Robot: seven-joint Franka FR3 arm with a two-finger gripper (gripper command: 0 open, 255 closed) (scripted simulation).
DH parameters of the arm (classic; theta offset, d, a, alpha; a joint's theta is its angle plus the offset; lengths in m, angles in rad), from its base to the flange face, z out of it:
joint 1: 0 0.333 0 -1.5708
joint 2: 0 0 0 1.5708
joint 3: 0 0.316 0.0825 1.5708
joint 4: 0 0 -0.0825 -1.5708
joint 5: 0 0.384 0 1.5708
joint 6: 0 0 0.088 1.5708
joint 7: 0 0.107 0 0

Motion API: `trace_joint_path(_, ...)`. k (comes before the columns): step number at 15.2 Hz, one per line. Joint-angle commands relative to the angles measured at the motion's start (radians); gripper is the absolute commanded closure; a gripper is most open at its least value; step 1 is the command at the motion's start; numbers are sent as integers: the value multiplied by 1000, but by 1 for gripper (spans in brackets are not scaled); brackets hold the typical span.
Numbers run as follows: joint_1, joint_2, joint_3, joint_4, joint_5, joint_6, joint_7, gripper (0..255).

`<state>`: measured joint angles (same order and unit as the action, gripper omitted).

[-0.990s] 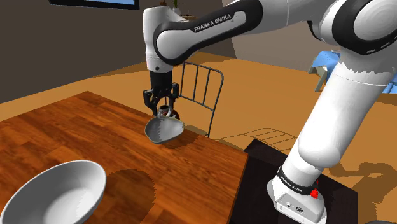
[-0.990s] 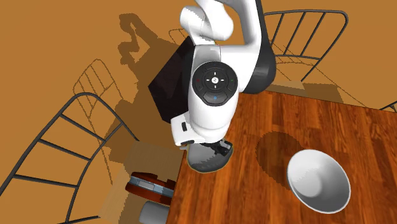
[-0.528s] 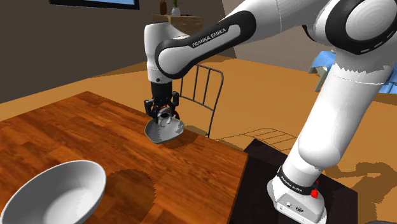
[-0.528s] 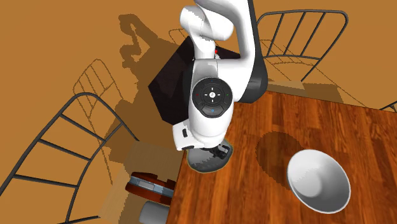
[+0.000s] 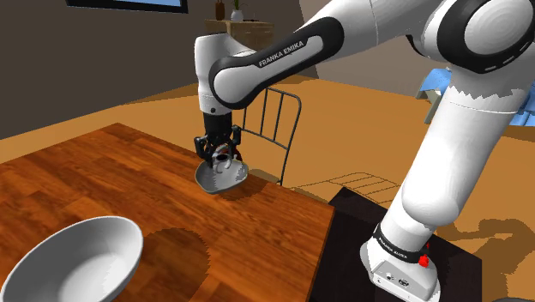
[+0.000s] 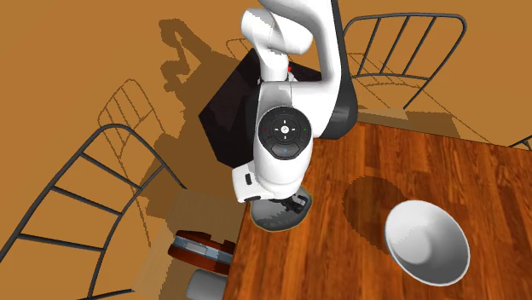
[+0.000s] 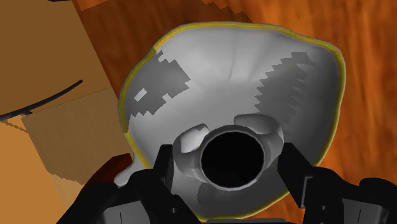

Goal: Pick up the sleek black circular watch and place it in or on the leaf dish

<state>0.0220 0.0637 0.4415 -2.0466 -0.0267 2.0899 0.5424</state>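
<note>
From where I stand, the arm reaches down at the wooden table's (image 5: 94, 180) far edge, beside a wire-backed chair (image 5: 276, 116). The gripper (image 5: 221, 158) hangs low over the grey leaf dish (image 7: 235, 70). Its two fingers are closed against the sides of the watch (image 7: 232, 158), a round black face on a pale strap, held just above the dish's hollow. A white bowl (image 5: 73, 257) sits well apart.
</note>
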Motion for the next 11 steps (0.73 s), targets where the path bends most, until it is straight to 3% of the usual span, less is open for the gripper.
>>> trace_joint_path(1, 0, 0, 0, 0, 0, 0, 0, 0)
trace_joint_path(6, 0, 0, 0, 0, 0, 0, 0, 0)
trace_joint_path(11, -4, -41, -1, 85, 21, -122, -15, 0)
